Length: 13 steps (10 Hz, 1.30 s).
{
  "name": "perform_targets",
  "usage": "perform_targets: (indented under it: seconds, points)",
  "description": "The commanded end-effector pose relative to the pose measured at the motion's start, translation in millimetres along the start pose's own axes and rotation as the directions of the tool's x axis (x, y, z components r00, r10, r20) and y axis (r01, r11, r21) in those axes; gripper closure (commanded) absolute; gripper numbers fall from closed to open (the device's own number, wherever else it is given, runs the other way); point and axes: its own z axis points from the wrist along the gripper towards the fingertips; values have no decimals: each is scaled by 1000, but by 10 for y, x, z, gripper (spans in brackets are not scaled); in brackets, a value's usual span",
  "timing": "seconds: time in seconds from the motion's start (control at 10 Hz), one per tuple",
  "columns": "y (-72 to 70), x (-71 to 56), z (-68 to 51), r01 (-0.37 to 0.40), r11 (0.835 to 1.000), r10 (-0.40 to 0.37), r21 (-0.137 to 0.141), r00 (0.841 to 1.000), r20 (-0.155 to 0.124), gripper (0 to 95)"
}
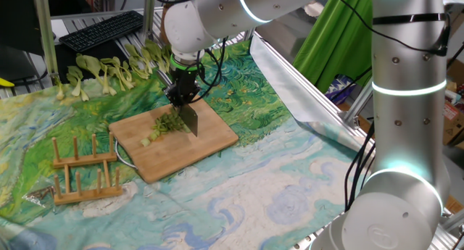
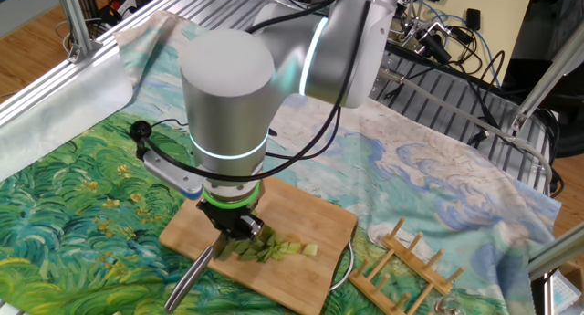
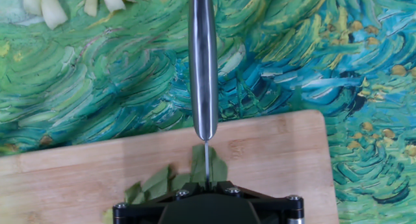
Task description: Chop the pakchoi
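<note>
The pakchoi (image 1: 166, 124) lies as short cut green pieces on the bamboo cutting board (image 1: 210, 138). My gripper (image 1: 184, 96) points down over the board's far side, shut on a knife (image 1: 191, 118) whose dark blade stands on edge right beside the pieces. In the other fixed view the pieces (image 2: 276, 249) trail to the right of the gripper (image 2: 239, 227), and the knife's steel handle (image 2: 192, 277) sticks out past the board's near edge. The hand view looks along the handle (image 3: 203, 62). Green leaf pieces (image 3: 155, 183) lie left of the thin blade (image 3: 207, 160) on the board (image 3: 58, 178).
Several whole uncut pakchoi (image 1: 109, 69) lie in a row at the back left, near a black keyboard (image 1: 101, 29). A wooden rack (image 1: 83, 170) stands left of the board. A painted cloth (image 1: 254, 199) covers the table. Plain pale cloth lines the right edge.
</note>
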Motion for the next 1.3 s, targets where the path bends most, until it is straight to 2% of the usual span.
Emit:
perform_targets:
  seconds: [0.1, 0.3, 0.6, 0.9, 1.3]
  points:
    - [3, 33, -21, 2, 1000, -2, -2, 1000, -14, 950]
    - [22, 105, 11, -4, 1000, 4, 5, 1000, -9, 950]
    - [15, 145, -69, -9, 1000, 9, -1, 1000, -10, 950]
    - [39, 210, -44, -18, 1000, 18, -3, 1000, -11, 950]
    - [25, 215, -188, -13, 1000, 13, 13, 1000, -11, 950]
